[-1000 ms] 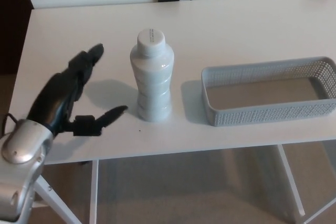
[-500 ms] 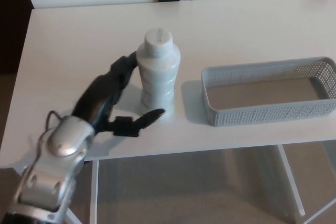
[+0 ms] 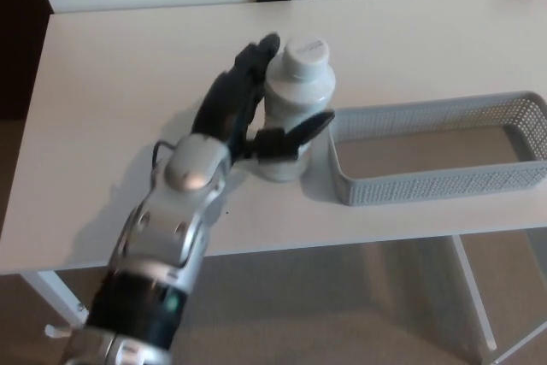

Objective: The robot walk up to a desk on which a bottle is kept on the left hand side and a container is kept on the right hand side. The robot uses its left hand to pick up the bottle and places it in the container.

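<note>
One hand: left hand (image 3: 256, 117) wraps the bottle (image 3: 293, 108), apparently gripping it.
Bottle: upright, just left of the basket (image 3: 436, 181).
Tabletop (image 3: 128, 83): white.

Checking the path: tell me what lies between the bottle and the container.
Nothing: in the head view only a narrow strip of bare desk separates the bottle from the container.
</note>
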